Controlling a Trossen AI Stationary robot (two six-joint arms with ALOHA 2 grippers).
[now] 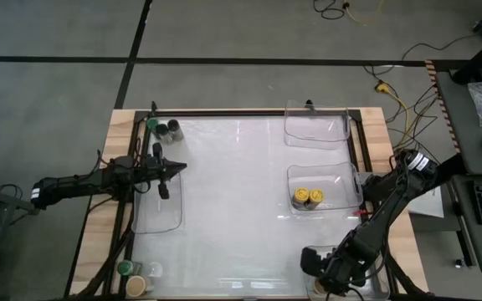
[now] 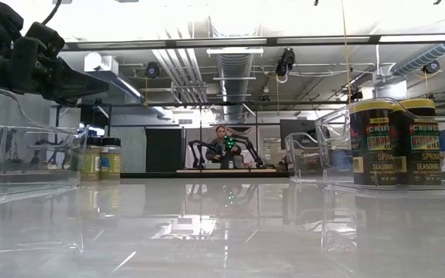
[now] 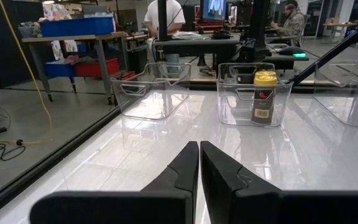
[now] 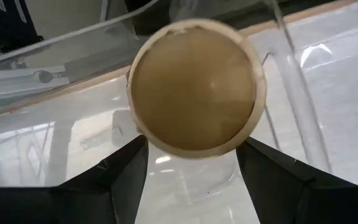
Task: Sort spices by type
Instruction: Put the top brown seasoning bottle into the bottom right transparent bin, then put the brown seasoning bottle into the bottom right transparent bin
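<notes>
My right gripper (image 1: 316,286) is at the table's near right, over a clear bin (image 1: 366,280), part open by a tan-lidded spice jar (image 4: 194,93). Two yellow-lidded jars (image 1: 307,197) stand in the middle right bin (image 1: 329,173); in the low view the same two yellow-lidded jars (image 2: 392,143) show at the right. A green-lidded jar (image 1: 151,125) and two black-lidded jars (image 1: 174,128) stand at the far left corner. Another green-lidded jar (image 1: 125,268) and a tan-lidded jar (image 1: 136,286) stand at the near left corner. My left gripper (image 1: 178,167) hovers shut and level above the left bin (image 1: 159,213). My right gripper has the tan-lidded jar just beyond its two open fingertips. The fingers come steeply from above. The round lid hides whether the jar stands on the bin's floor.
A clear bin (image 1: 316,127) stands at the far right. The table has a raised dark frame (image 1: 249,113) round it. The white middle of the table (image 1: 233,201) is bare. People sit at desks in the room beyond the table.
</notes>
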